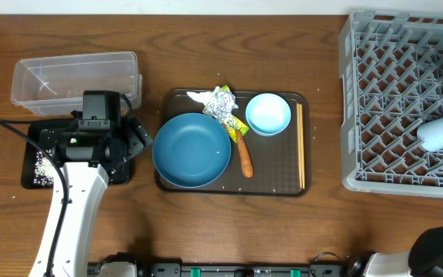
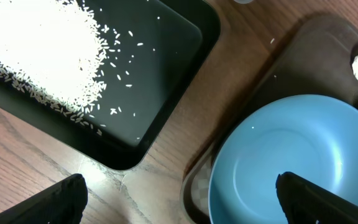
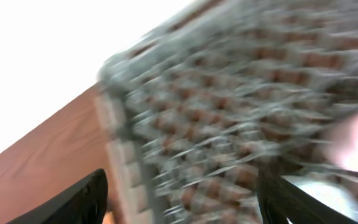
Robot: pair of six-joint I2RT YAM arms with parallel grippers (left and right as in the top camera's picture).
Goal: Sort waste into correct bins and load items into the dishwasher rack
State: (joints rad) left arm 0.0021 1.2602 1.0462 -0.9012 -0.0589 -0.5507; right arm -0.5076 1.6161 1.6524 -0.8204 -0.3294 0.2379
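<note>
- Dark-blue bowl [image 1: 192, 148] on brown tray [image 1: 279, 165], just right of left gripper [image 1: 135, 135], the nearer one; fingers [image 2: 48, 202] spread wide, empty.
- Right gripper [image 3: 188, 199] well apart, facing grey rack [image 1: 391, 100], also spread, empty.

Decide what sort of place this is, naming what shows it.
Probably a staged dish-clearing station on a wooden table: a grey plastic lattice dishwasher rack, a brown serving tray bearing a dark-blue round bowl, and a black tray holding white rice.

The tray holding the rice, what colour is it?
Black. The tray shows best in the left wrist view.
</note>
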